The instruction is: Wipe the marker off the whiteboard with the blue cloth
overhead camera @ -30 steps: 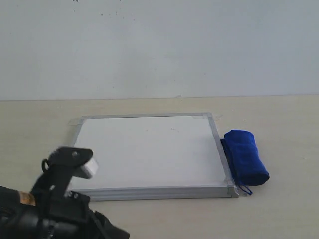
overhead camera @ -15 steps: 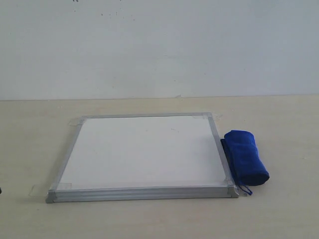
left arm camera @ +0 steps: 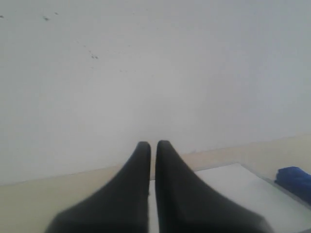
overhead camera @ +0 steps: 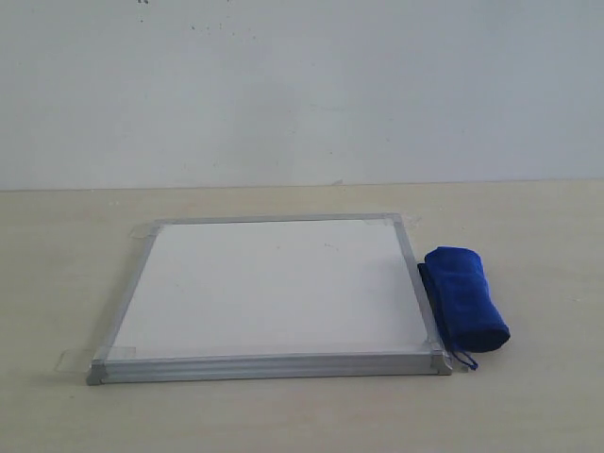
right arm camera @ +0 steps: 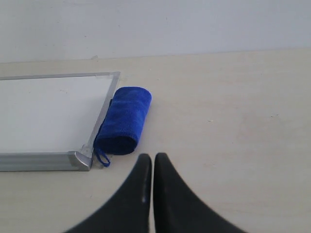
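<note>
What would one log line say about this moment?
whiteboard: looks clean | blue cloth: beside frame, untouched | left gripper: shut, empty | right gripper: shut, empty

Not much else going on here tbh. There's a table [overhead camera: 283,415] with a pale beige, matte top, pretty plain and smooth. Behind it is a wall [overhead camera: 302,94], flat off-white, running straight across the whole back of the scene. Near the top of the wall there's a scatter of small dark specks [overhead camera: 194,26], like little scuffs or dirt. Where table and wall meet you get a clean straight line, with one tiny nub [overhead camera: 335,182] on it that's too small to make out. Lighting is soft and even.
</note>
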Controlling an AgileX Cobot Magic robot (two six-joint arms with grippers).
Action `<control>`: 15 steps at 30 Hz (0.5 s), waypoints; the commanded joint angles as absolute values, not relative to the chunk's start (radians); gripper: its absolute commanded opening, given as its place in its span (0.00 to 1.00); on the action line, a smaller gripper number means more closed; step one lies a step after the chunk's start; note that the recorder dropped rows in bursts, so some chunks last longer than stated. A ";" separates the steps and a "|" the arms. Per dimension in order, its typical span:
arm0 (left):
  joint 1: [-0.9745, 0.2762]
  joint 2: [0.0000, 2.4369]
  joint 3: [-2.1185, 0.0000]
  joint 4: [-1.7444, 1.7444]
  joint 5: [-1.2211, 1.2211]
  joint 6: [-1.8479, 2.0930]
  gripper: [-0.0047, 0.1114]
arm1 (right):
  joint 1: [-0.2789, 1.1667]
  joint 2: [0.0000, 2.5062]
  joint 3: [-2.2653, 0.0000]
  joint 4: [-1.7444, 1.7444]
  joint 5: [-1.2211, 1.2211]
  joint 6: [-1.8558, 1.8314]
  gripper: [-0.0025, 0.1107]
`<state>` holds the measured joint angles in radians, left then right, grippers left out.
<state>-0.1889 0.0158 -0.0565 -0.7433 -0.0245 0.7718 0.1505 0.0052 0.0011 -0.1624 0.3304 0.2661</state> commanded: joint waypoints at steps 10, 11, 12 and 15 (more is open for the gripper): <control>-0.091 0.000 0.000 -0.661 -0.021 0.779 0.07 | 0.149 0.000 0.000 -0.162 0.322 0.263 0.03; -0.091 0.000 0.000 -0.665 -0.030 0.779 0.07 | 0.149 0.000 0.000 -0.162 0.322 0.263 0.03; -0.091 0.000 0.000 -0.672 -0.036 0.779 0.07 | 0.149 0.000 0.000 -0.162 0.322 0.263 0.03; -0.091 0.000 0.000 -0.708 0.000 0.752 0.07 | 0.149 0.000 0.000 -0.162 0.322 0.263 0.03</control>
<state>-0.0939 0.0025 -0.0039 -0.6750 -0.0072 0.7759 0.1505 0.0052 0.0011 -0.1624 0.3304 0.2661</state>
